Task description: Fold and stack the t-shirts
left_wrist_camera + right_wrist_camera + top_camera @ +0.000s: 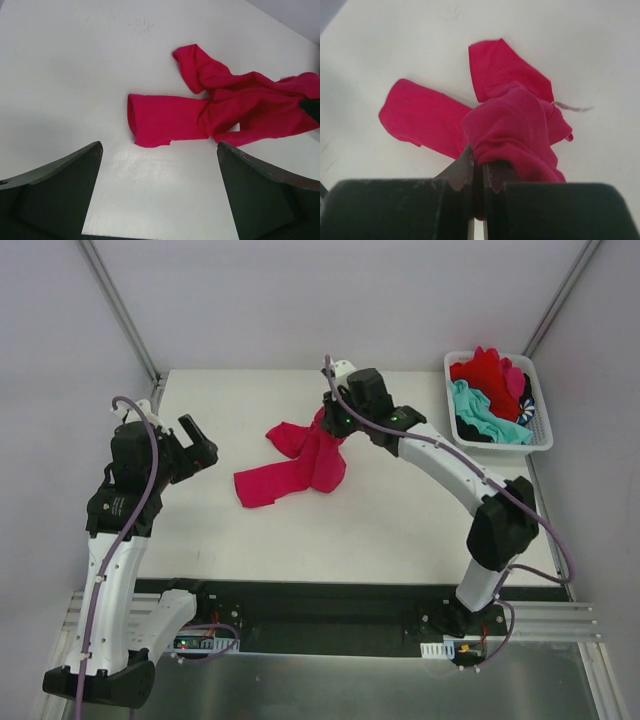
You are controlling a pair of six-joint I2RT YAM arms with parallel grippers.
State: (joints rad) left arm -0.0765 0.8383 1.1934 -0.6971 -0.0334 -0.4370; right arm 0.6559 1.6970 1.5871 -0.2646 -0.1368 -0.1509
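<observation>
R gripper (477, 172) clamped on pink shirt (298, 470); shirt crumpled on table (400, 520) centre, unfolded; L gripper (200, 443) wide open, empty, off to side; other shirts (488, 390) heaped in basket (500, 447); nothing folded/stacked yet; v. early.

The left arm (110, 575) and right arm (440, 462) have glossy white links between bulky black joint housings, a lavender cable (128, 398) trailing along each and small green lights (345, 421) near the right wrist, while the left gripper (203, 443) has matte black wedge-shaped fingers (55, 195).
</observation>
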